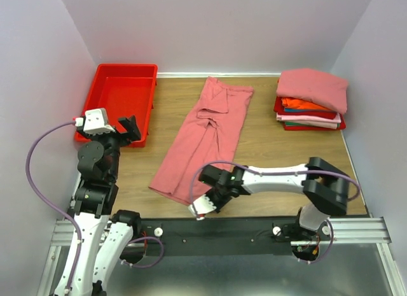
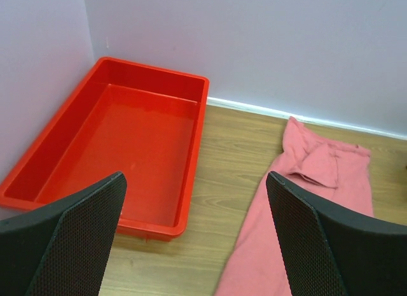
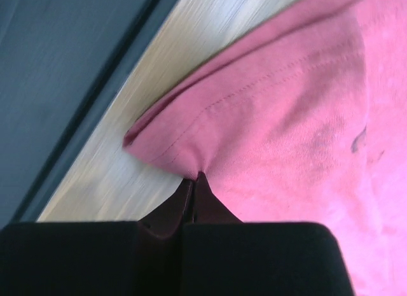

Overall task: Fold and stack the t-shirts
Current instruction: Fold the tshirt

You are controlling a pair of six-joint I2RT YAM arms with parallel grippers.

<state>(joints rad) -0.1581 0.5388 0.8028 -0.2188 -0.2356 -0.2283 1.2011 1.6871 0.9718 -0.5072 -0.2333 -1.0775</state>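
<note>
One long salmon-pink shirt [image 1: 206,133] lay across the middle of the wooden table [image 1: 267,149], folded into a narrow strip. It ran from near the back wall [image 1: 216,28] toward the front edge, slanting left as it came nearer. Its far end was bunched, with a sleeve turned over on top.

The right gripper [image 1: 201,208] was down at the strip's near right corner, close to the table's front edge. Its fingers [image 3: 213,213] were pressed together on a fold of the hem, and the cloth puckered to a point where they met. The right arm reached leftward along the front of the table to that spot.

The left gripper [image 2: 194,176] was raised over the table's left side, its fingers wide apart and holding nothing, facing the red bin [image 1: 102,76]. That bin sat in the far left corner, apart from the strip.

A stack of folded shirts [image 1: 313,89] stood in the far right corner, pink on top with orange, red and pale layers beneath, well apart from the spread one
</note>
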